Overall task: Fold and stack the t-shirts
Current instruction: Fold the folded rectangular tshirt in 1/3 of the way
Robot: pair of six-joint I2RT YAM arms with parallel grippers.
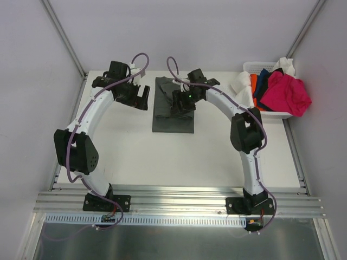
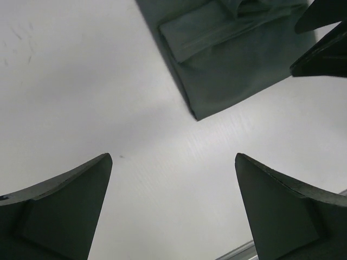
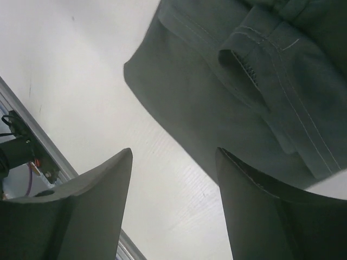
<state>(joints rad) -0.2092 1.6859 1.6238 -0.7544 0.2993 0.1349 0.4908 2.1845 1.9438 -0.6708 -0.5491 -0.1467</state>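
The left arm (image 1: 89, 122) arcs up from its base along the left side of the table (image 1: 130, 157), elbow out towards the edge. The left gripper (image 1: 142, 98) hangs over bare tabletop just left of the folded charcoal t-shirt (image 1: 171, 122). In its wrist view the left gripper (image 2: 172, 157) is spread wide with nothing between its fingers, and a corner of the shirt (image 2: 227, 70) lies ahead.

The right arm (image 1: 246, 135) bends inwards from the right. The right gripper (image 1: 183, 108) is poised over the shirt's middle. Its jaws are parted and hold nothing, hovering by the shirt's (image 3: 195, 108) hemmed edge.

The white plastic basket (image 1: 250, 67) stands at the far right corner. It holds a magenta-pink t-shirt (image 1: 284, 92) spilling over its right rim, a navy t-shirt (image 1: 265, 81), an orange t-shirt (image 1: 253, 86) and white cloth (image 1: 238, 85) draped over the left side.
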